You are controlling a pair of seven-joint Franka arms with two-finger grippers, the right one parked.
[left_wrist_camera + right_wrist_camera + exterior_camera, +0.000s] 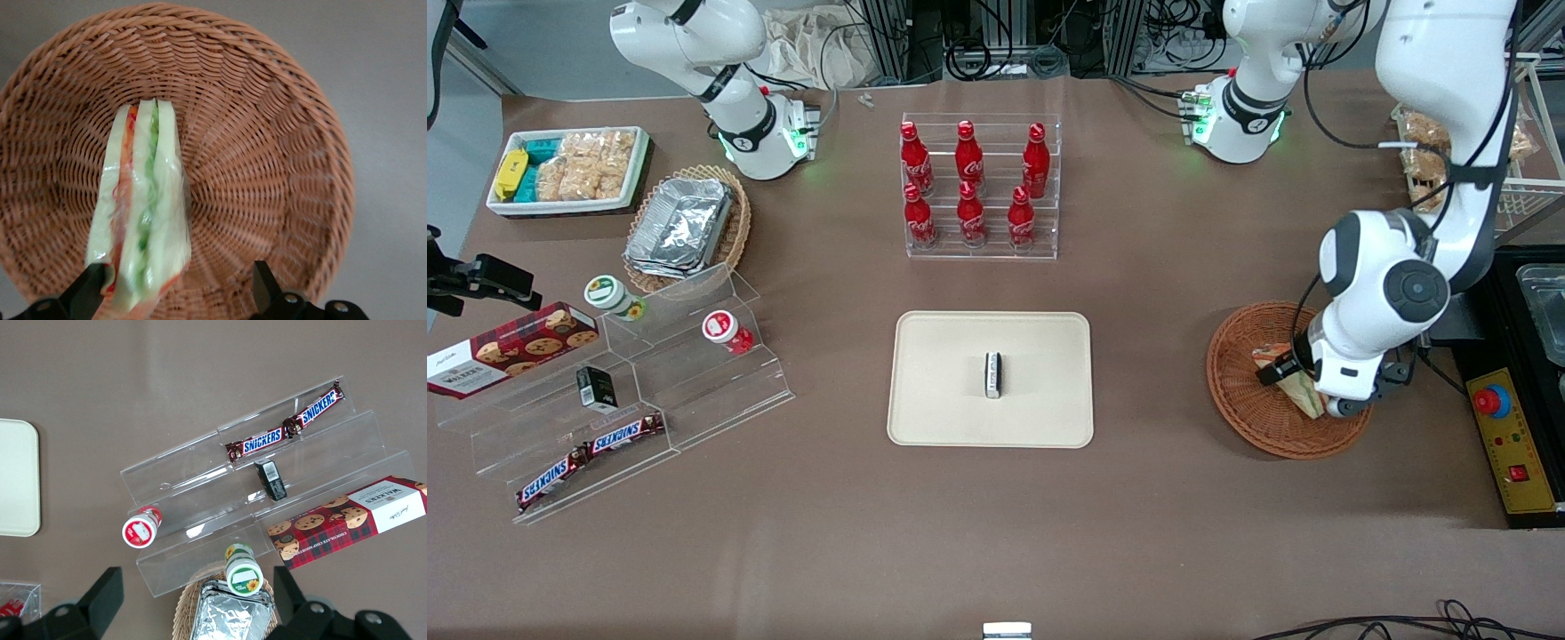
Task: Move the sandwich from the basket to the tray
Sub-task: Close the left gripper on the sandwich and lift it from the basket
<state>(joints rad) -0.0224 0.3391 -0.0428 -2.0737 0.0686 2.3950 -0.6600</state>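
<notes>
The sandwich (143, 207), a clear-wrapped wedge with red and green filling, stands on edge in the reddish-brown wicker basket (267, 167). My left gripper (175, 279) is open and low in the basket. One finger (90, 283) is at the sandwich's outer face and the other finger (261, 280) stands well apart from it. In the front view the gripper (1316, 391) hangs over the basket (1245, 418) at the working arm's end of the table, partly hiding the sandwich (1303, 391). The cream tray (943, 400) lies at the table's middle.
A small black-and-white box (992, 374) lies on the tray. A rack of red cola bottles (980, 187) stands farther from the camera than the tray. A yellow control box with a red button (1507, 436) sits beside the basket. A clear stepped shelf (623, 391) holds snacks toward the parked arm's end.
</notes>
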